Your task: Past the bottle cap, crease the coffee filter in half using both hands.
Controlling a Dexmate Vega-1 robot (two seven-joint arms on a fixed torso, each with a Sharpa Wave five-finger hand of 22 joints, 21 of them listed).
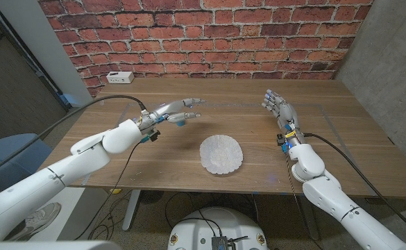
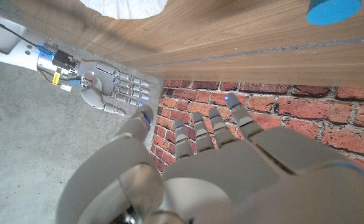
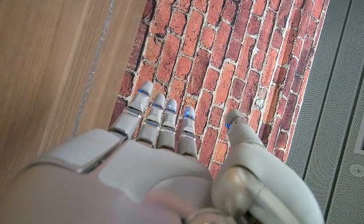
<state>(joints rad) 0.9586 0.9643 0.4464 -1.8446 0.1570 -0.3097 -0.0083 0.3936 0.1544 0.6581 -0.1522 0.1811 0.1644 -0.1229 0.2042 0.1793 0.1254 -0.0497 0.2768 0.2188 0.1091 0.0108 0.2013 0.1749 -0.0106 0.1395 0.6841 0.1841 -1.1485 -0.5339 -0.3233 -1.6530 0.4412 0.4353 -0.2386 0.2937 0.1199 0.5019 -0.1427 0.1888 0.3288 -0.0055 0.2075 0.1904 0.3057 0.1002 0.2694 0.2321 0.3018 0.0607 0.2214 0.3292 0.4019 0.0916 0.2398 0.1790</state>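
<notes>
A white ruffled coffee filter [image 1: 221,154] lies flat and unfolded on the wooden table [image 1: 341,128], near the front middle. It shows as a white patch [image 2: 129,7] in the left wrist view. A small blue bottle cap [image 1: 180,123] [image 2: 333,9] sits left of and behind the filter. My left hand [image 1: 176,111] [image 2: 219,155] hovers over the cap, fingers stretched out and apart, holding nothing. My right hand [image 1: 277,105] [image 3: 163,162] is raised right of and behind the filter, fingers spread and pointing away, empty. It also appears in the left wrist view as the other hand [image 2: 113,86].
A white box [image 1: 120,77] stands at the table's back left corner before the brick wall [image 1: 209,35]. A blue chair [image 1: 8,160] stands off the table's left side. Bare wood [image 1: 244,111] lies between the two hands behind the filter.
</notes>
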